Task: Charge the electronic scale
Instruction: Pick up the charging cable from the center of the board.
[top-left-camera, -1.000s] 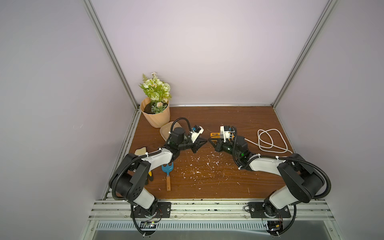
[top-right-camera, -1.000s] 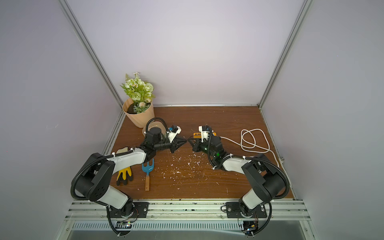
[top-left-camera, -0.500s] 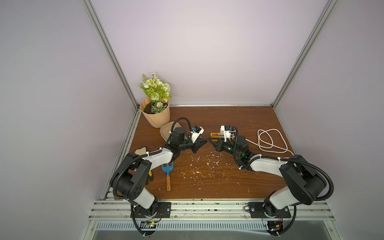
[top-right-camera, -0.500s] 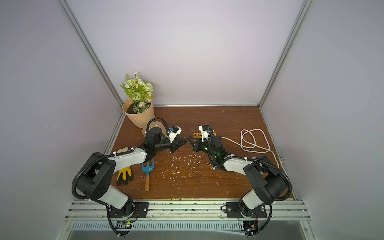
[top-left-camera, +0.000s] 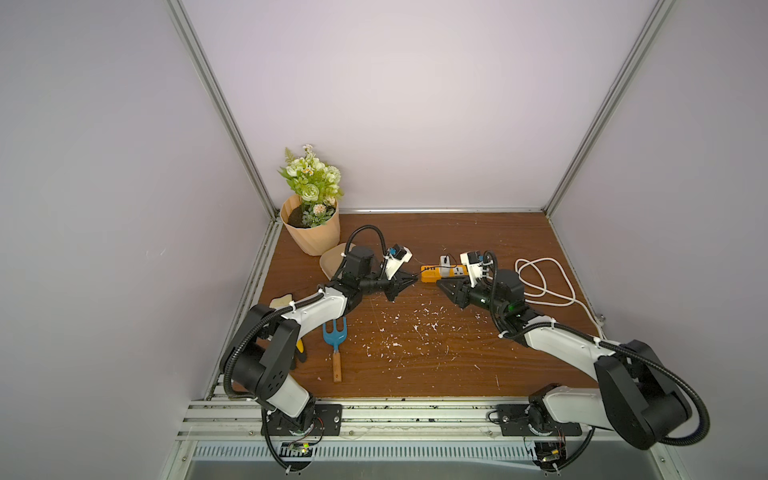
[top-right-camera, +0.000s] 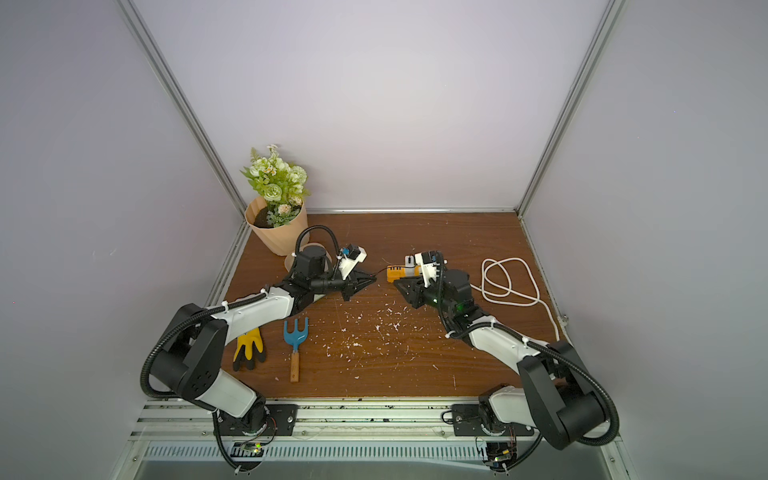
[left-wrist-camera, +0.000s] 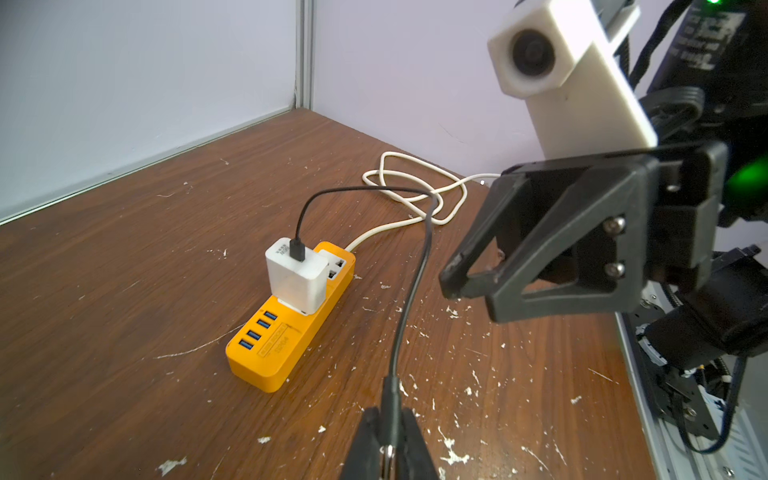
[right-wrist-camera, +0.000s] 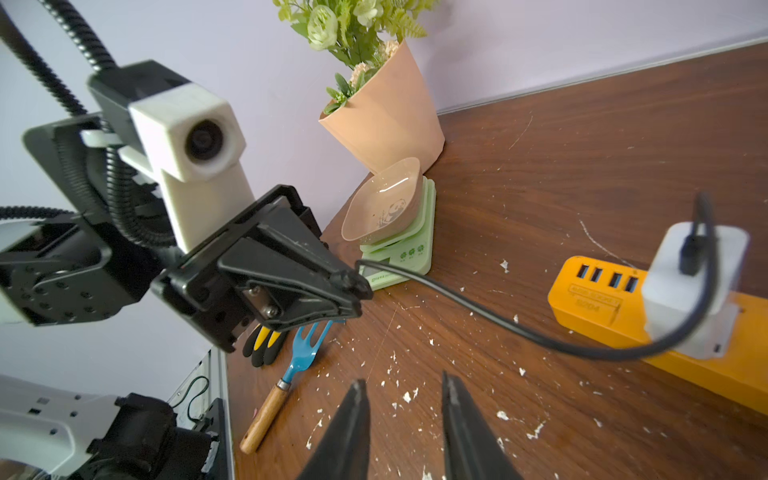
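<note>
Beside the flowerpot (right-wrist-camera: 388, 120) on the surface (right-wrist-camera: 582, 145), the electronic scale (right-wrist-camera: 409, 254) stands with its panda tray on top, near my left arm. My left pincer (left-wrist-camera: 390, 419) is clamped on the black cable (left-wrist-camera: 415, 282), which runs to the white charger (left-wrist-camera: 296, 279) in the orange power strip (left-wrist-camera: 286, 338). My right pincer (right-wrist-camera: 403, 388) stands partly open, holding nothing.

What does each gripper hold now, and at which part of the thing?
The left gripper pinches the black cable close to its free end. The right gripper is open and holds nothing.
</note>
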